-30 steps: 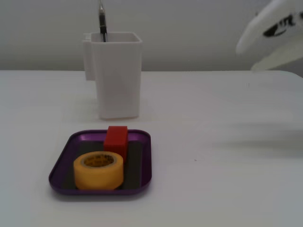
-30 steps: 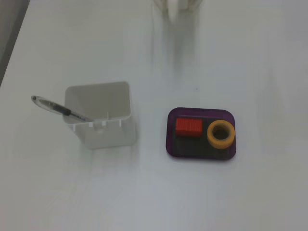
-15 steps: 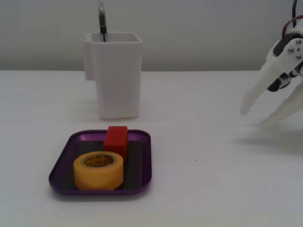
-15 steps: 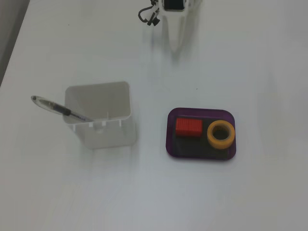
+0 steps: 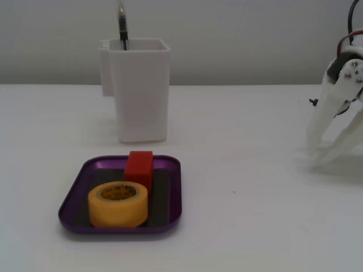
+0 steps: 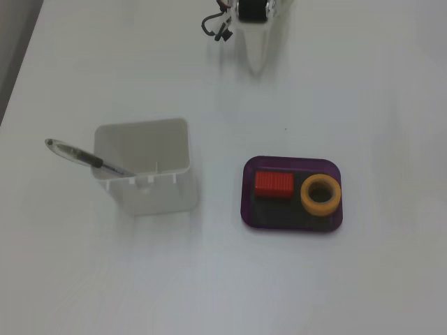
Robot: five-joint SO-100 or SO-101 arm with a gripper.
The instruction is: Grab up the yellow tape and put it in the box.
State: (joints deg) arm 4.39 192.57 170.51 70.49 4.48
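The yellow tape (image 5: 118,213) lies flat inside the purple box (image 5: 72,199), at its front as a fixed view from the table's side shows it. In a fixed view from above the tape (image 6: 306,196) sits in the right half of the box (image 6: 247,211). A red cube (image 5: 139,166) stands in the box right behind the tape. My gripper (image 5: 317,157) is far to the right, tips down at the table, the fingers meeting at the tips and holding nothing. From above the gripper (image 6: 257,65) is at the top edge, well away from the box.
A tall white square container (image 5: 142,90) with a pen (image 5: 122,25) in it stands behind the box. From above the container (image 6: 164,199) is left of the box. The table is white all around.
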